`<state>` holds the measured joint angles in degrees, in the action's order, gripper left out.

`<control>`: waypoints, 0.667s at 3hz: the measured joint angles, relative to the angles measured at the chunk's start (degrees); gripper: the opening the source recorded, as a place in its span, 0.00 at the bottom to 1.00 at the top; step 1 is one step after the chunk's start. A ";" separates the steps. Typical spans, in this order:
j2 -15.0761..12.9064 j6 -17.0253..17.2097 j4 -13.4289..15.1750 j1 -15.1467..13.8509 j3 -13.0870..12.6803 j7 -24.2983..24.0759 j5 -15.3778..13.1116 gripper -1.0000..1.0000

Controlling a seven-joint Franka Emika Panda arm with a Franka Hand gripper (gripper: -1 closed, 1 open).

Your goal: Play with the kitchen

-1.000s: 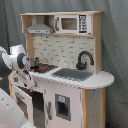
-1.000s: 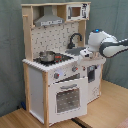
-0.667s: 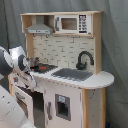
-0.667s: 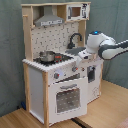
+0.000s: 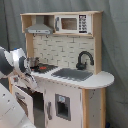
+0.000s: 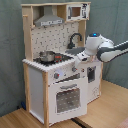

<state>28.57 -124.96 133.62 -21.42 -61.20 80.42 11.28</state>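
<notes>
The kitchen (image 6: 57, 65) stands upright on a wooden floor (image 6: 107, 112) against a grey curtain (image 6: 10, 50), its long axis vertical. Its front faces the lower right in the second exterior view and the lower left in the first exterior view (image 5: 65, 70). A small pot (image 6: 46, 56) sits on the stovetop, the black faucet (image 5: 84, 59) arches over the grey sink (image 5: 72, 74), and the hood (image 6: 49, 21) and microwave (image 5: 72, 23) sit on top. The gripper (image 6: 80, 58) is at the counter's front edge near the knobs; whether its fingers are apart or together cannot be told.
</notes>
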 joint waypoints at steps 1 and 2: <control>-0.21 -2.47 -0.02 -3.62 -4.03 0.00 -0.18 0.00; -0.14 -5.06 -0.37 -7.08 -8.23 0.00 -0.21 0.00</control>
<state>28.43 -130.02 133.24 -28.51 -69.42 80.42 11.08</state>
